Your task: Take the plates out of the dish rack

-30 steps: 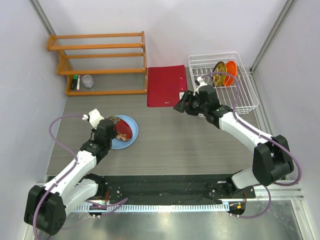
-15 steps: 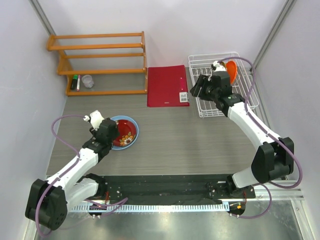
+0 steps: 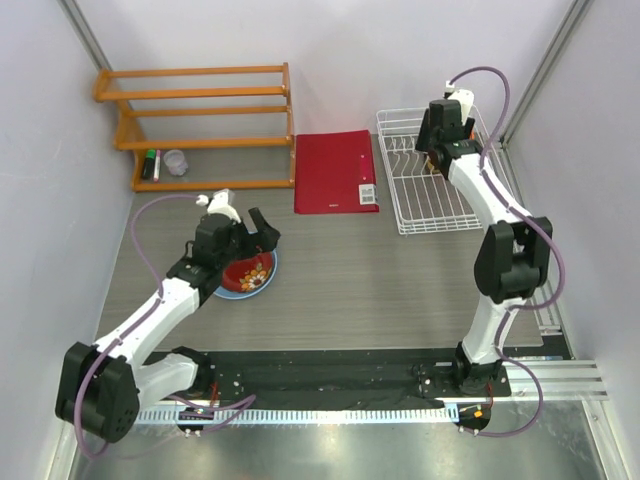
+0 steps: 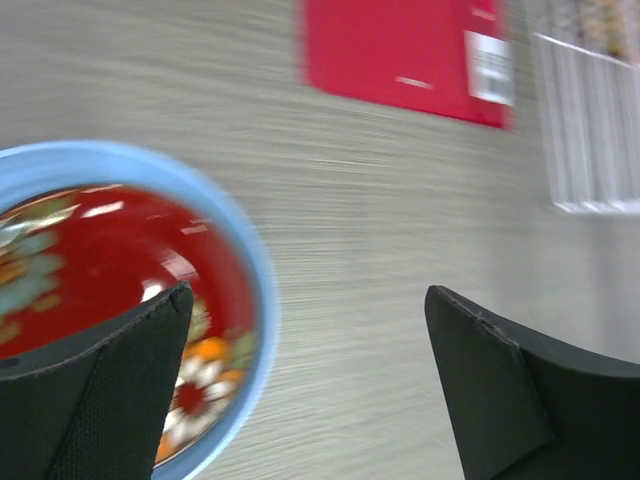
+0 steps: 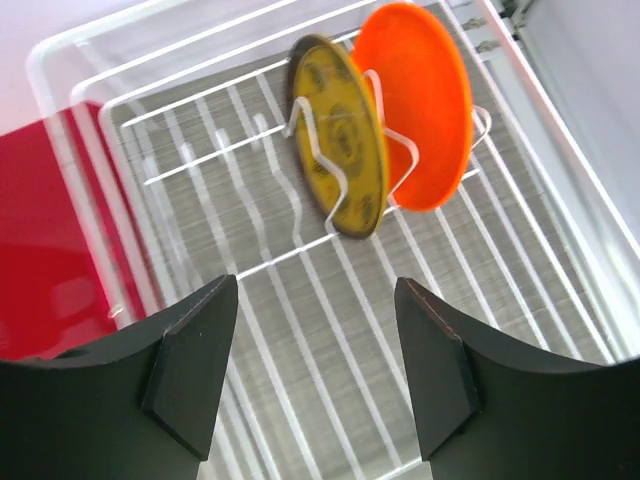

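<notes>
Left gripper [image 4: 308, 300] agape (empty) — just above red floral plate [image 4: 100, 250]

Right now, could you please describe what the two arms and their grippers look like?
The left arm and right arm have white links with bulky black joints, and a purple cable loops alongside each. The left gripper and right gripper each have two flat, matte black, wedge-shaped fingers.

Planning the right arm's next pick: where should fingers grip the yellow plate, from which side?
Probably its top rim, from above, one finger per face. The yellow plate stands on edge between prongs of the dish rack, the orange plate close beside; only the upper edge is free.
</notes>
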Controlling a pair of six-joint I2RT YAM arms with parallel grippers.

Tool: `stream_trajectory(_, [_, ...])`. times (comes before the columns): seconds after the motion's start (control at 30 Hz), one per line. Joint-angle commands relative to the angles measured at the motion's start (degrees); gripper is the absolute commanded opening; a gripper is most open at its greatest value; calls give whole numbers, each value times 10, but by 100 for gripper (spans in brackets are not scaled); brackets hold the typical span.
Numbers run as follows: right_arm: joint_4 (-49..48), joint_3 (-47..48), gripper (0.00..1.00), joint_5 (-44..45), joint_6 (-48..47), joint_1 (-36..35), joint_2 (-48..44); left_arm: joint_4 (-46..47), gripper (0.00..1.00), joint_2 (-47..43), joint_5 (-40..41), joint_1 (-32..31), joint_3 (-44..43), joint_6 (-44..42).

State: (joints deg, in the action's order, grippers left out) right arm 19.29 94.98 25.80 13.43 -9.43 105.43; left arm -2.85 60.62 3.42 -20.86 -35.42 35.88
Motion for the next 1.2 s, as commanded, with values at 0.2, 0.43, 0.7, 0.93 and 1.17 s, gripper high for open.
stream_trajectory(0.2, [18, 179, 69, 25, -84, 47, 136, 141, 99, 61, -206, 2, -18, -20])
stream_trajectory(0.43, [29, 238, 65, 9, -102, 64, 207, 166, 99, 99, -216, 2, -21, -12])
stream_trajectory(0.7, [39, 287, 51, -22, -111, 70, 261, 180, 100, 137, -216, 2, -30, -12])
stream_trajectory(0.93, [44, 301, 33, -29, -115, 71, 277, 181, 99, 151, -215, 2, -30, -9])
stream_trajectory(1.17, [46, 300, 1, -34, -125, 71, 270, 178, 99, 151, -210, 2, -29, -12])
